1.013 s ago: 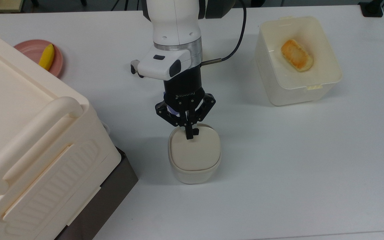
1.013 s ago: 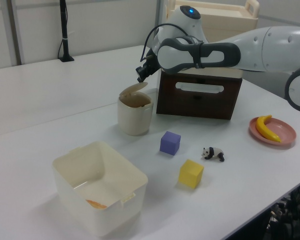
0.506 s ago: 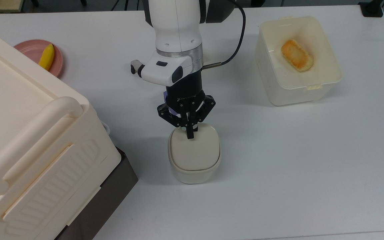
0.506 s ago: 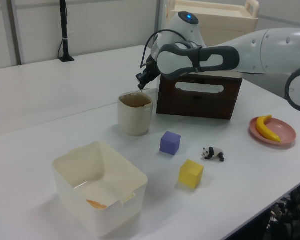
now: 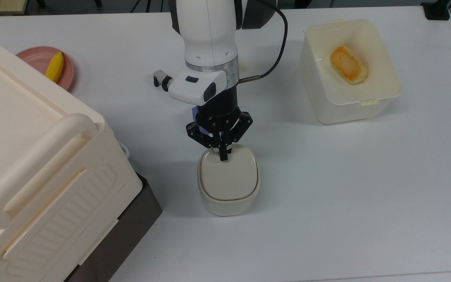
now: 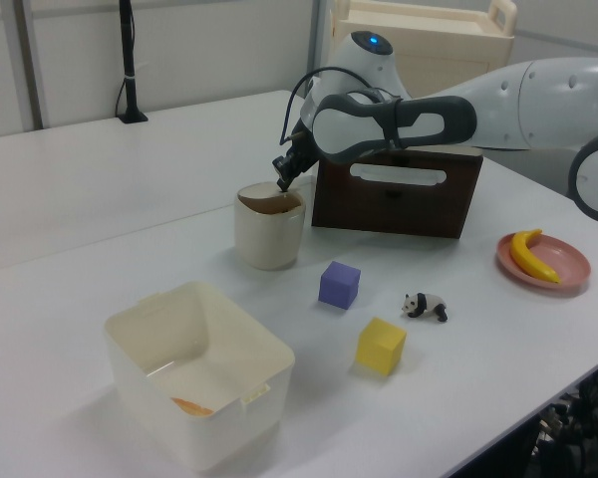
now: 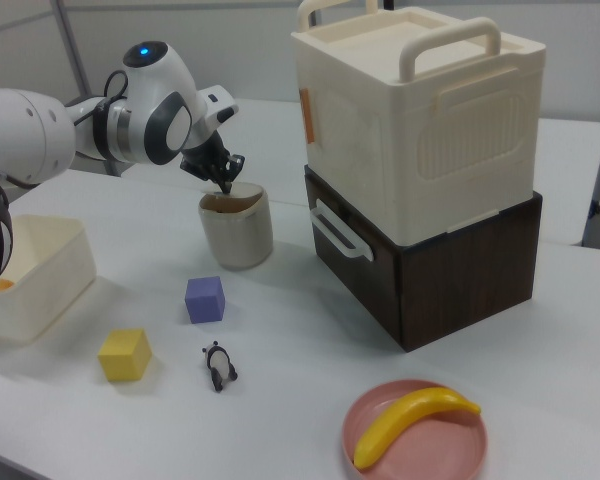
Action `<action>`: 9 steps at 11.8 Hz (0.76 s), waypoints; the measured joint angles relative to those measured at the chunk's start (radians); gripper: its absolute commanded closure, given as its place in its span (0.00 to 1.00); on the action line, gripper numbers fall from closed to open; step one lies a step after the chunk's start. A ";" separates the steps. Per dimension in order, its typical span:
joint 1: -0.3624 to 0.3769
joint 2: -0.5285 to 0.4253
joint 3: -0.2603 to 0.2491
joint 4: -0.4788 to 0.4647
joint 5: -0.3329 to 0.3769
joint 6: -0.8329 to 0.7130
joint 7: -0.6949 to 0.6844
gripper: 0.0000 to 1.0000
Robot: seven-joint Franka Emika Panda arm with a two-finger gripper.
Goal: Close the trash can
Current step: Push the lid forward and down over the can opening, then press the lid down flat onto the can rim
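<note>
Big cream box w/ handle (image 5: 33, 164) sits on a dark brown box (image 7: 430, 260) at the top view's 8 o'clock. White desk (image 5: 347, 188) carries everything. Open cream container (image 5: 349, 70) w/ bread (image 5: 348, 64) at the top view's 2 o'clock. Trash can (image 5: 228, 180) near centre, approx 6 o'clock from the arm's wrist, lid still tilted partly open. Jaws (image 5: 223, 155) pressed together, tip touching the lid's far edge. Pink plate (image 7: 415, 432) w/ banana (image 7: 412, 420) at the right view's 5 o'clock. Purple cube (image 6: 339, 285), yellow cube (image 6: 381, 346), panda toy (image 6: 426, 306) lie apart on desk.
</note>
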 measured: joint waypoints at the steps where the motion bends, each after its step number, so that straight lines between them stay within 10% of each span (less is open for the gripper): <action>1: 0.000 -0.002 0.000 -0.001 0.000 -0.012 0.000 1.00; 9: 0.002 -0.007 0.002 -0.044 -0.027 -0.026 0.000 1.00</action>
